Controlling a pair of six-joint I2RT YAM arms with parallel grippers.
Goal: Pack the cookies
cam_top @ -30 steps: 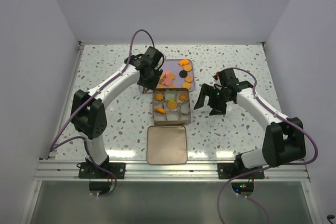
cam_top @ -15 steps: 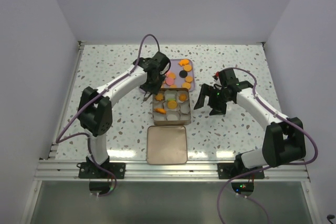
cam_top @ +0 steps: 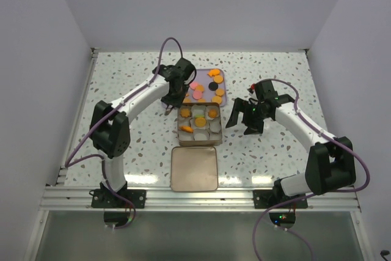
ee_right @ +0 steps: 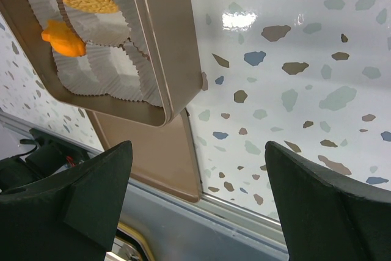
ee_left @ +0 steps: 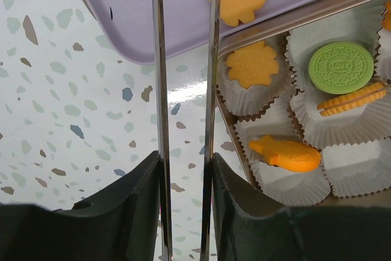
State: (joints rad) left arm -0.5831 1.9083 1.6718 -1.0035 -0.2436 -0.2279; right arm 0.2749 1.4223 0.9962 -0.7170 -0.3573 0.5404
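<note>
Over the past second the left arm had swung in toward the flat lavender plastic tray (ee_left: 110, 4), its elbow shifting rightward, and then eased slightly back. The left gripper (cam_top: 170, 98) hung at the tray's near-left corner, just beyond the far-left corner of the square golden metal tin (ee_left: 293, 19). Its two long, thin metal fingers (ee_left: 160, 90) stood almost parallel with only a narrow gap between them. The speckled white table (cam_top: 275, 77) showed through that gap, but the tips ran out of the wrist view, so whether they pinched anything could not be told.

The right gripper (ee_right: 195, 151) had not moved. It hovered over the table to the right of the tin, its black jaws spread wide with nothing between them.

The cookies (cam_top: 208, 88) lay in two places, and their layout looked unchanged from a second earlier. Most of them — orange, a few pink, one black — were loose on the tray. Five sat in the tin's white pleated paper cups (ee_left: 360, 166):
- a flower-shaped orange one and another orange one along the far row
- a ribbed orange one tilted on edge in the centre cup, with a round green one
- a fish-shaped orange one in the middle-left cup

The flat square golden lid (cam_top: 194, 168) lay on the table just in front of the tin, as before.
</note>
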